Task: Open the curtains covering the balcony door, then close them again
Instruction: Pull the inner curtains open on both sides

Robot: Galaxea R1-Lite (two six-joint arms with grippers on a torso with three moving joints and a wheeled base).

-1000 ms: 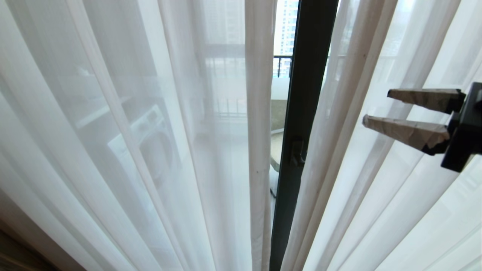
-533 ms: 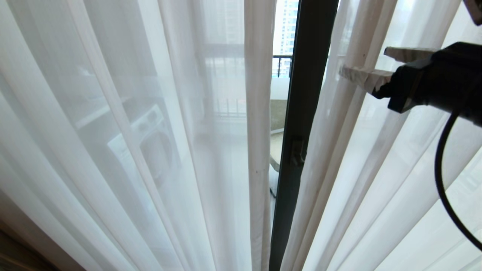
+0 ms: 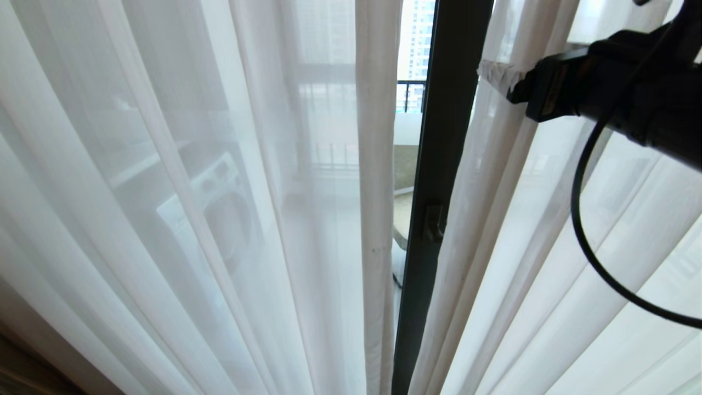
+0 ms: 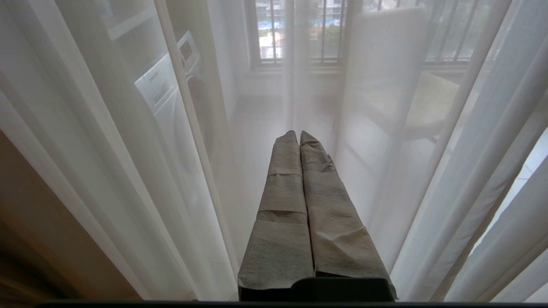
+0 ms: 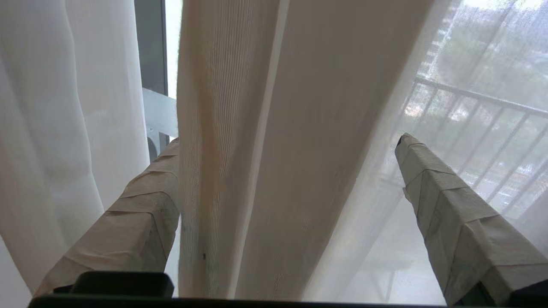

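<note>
Curtains: two thin white see-through sheer panels (image 3: 219, 219), parted by a narrow gap at the black metal door frame (image 3: 439, 192).
Right gripper (image 5: 291, 171): two tape-wrapped fingers (image 5: 449, 214) spread wide, straddling the right panel's edge fold (image 5: 239, 149).
Left gripper (image 4: 297, 134): fingers pressed together, empty.

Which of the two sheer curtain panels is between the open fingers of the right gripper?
The right sheer panel, on the right of the black door frame. Its inner edge fold lies between the right gripper's open fingers; the left sheer panel hangs untouched.
</note>
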